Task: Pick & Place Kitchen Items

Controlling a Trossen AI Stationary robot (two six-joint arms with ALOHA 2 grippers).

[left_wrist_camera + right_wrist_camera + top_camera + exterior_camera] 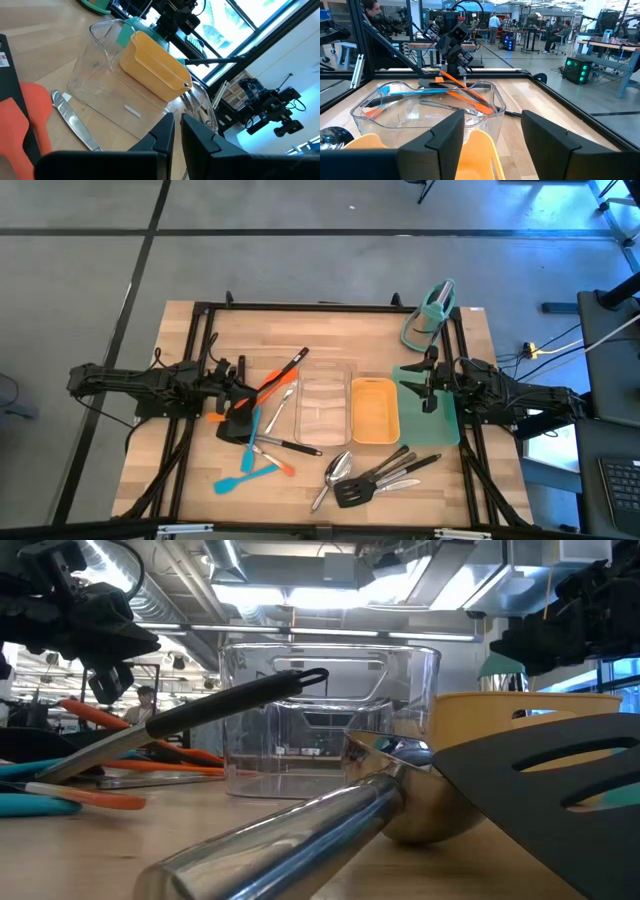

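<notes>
From above, you have a pale wooden table (pixel 180 380) framed in black rails on a grey floor with dark lines. Your left gripper (pixel 232 388) sits over a heap of utensils (pixel 262 415) at the table's left of centre: orange and blue spatulas, a black turner, tongs. Its fingers are nearly together and I cannot see anything between them. A clear tray (pixel 323 406) and a yellow tray (pixel 374 410) stand side by side in the middle, with steel spoons (pixel 336 472) and a second black turner (pixel 352 492) near the front edge. Your right gripper (pixel 430 385) hangs over a teal mat (pixel 446 425), fingers parted and empty; a teal stand (pixel 430 315) is at the far right corner.

At table level, a spoon handle (pixel 290 830) and a slotted turner blade (pixel 560 780) fill the foreground and hide much of the trays. Ceiling lights and ducts show behind.

In the left wrist view, a narrow gap separates the dark fingers (pixel 162 137); a steel blade (pixel 75 120) lies beside an orange spatula (pixel 25 120). A small red and white label at the edge is unreadable.

In the right wrist view, the wide-set fingers (pixel 445 135) frame only the right end of the clear tray; people work at benches far behind
</notes>
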